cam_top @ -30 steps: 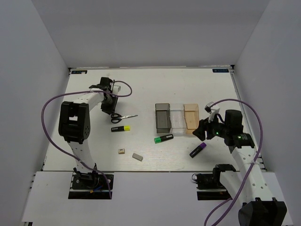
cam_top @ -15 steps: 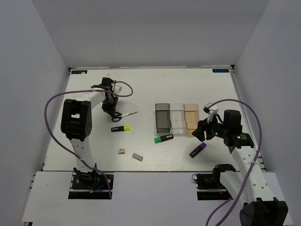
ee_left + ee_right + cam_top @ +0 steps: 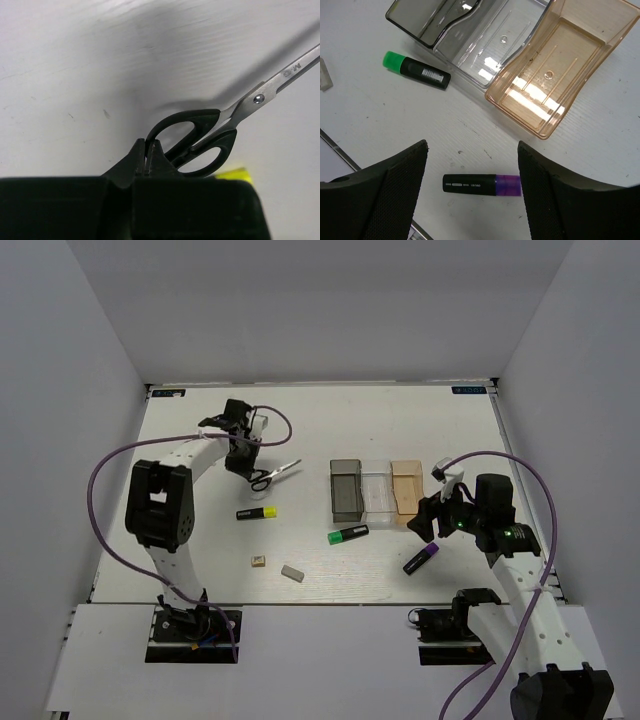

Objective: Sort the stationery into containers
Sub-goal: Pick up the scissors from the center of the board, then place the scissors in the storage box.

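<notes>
On left half of table, your left gripper [image 3: 148, 151] is pressed together, pinching handle loop of scissors [image 3: 257, 99], blades angled toward bins. Your right gripper [image 3: 472, 150] hangs spread wide over purple highlighter [image 3: 482, 184], which lies on table just before tan-orange bin [image 3: 600, 47]. Green highlighter [image 3: 348, 534] lies near dark grey bin [image 3: 346, 502].

White table [image 3: 420, 430]: dark grey bin [image 3: 346, 490], clear bin [image 3: 377, 488], tan-orange bin [image 3: 408, 486] abreast; yellow highlighter [image 3: 257, 513], green highlighter [image 3: 348, 534], purple highlighter [image 3: 421, 559], beige eraser [image 3: 258, 561], grey eraser [image 3: 292, 573].
</notes>
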Motion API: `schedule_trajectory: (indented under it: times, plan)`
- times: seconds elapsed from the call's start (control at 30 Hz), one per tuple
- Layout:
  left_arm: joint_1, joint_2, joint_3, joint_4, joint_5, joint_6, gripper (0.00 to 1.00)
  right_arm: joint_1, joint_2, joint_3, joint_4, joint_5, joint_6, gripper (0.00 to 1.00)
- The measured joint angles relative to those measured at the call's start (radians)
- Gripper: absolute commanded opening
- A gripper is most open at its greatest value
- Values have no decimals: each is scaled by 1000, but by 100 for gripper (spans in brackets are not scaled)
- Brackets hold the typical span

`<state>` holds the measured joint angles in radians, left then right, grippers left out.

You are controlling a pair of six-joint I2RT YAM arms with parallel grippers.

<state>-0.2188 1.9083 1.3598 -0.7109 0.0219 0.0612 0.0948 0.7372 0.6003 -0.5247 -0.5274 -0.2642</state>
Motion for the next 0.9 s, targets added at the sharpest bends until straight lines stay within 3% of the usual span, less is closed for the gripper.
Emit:
schedule_trajectory:
  times: [0.23,0.43,0.63,0.77,0.9]
  plan:
    - [-121,-269,0,21,14,-117,0,2,0,0,0,3,-2,75]
    - [-270,-401,-77,63,-79,-359,0,4,-3,0,0,9,-2,75]
    - [-472,-346,-150,50,-332,-588,0,4,-6,0,0,12,-2,75]
    - [-600,-251,-52,26,-538,-646,0,4,-15,0,0,21,-2,75]
    - [-650,-182,50,25,-648,-686,0,4,-29,0,0,28,-2,75]
